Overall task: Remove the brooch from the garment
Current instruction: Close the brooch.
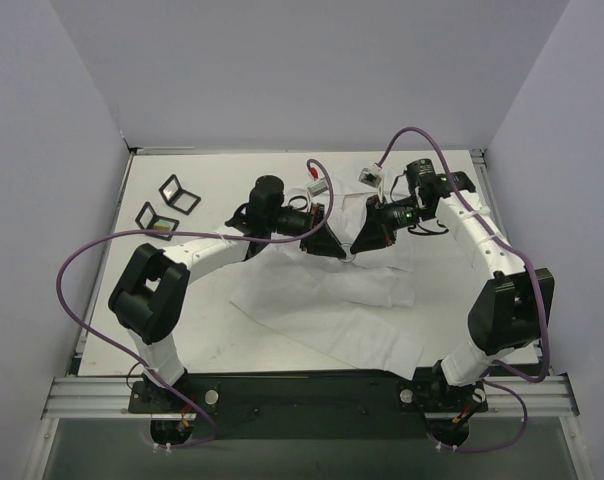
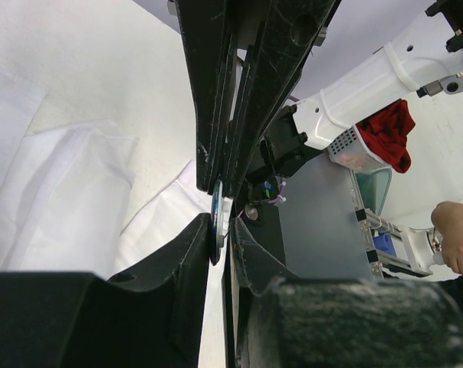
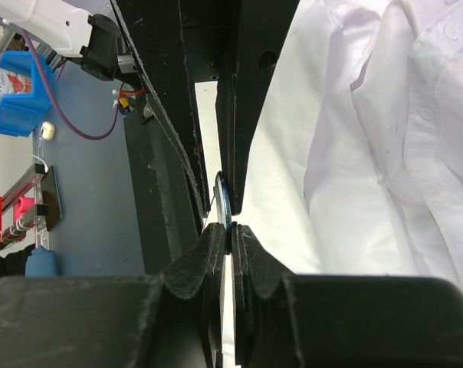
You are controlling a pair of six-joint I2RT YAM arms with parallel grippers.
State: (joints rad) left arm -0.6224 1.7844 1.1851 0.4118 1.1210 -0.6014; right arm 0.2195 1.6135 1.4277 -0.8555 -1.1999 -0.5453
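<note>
A white table (image 1: 222, 165) is seen from above, closed in by plain pale grey walls (image 1: 312, 70) on three sides. The garment (image 1: 332, 310) is spread rumpled across the middle of the table.

Two arms are counted. The left arm (image 1: 197, 250) is stretched in from the left and the right arm (image 1: 482, 240) is bent in from the right, so that their tips are brought together over the upper part of the garment.

One brooch (image 3: 222, 195), a thin disc seen edge-on, is held up between the two tips. The right pincer (image 3: 230, 234) is pressed together on the disc's edge. The left pincer (image 2: 220, 230) is set narrowly around the same disc from the opposite side; whether it is gripped there cannot be told.

Two small black square frames (image 1: 180, 192) are laid near each other at the far left of the table, well apart from the garment.
</note>
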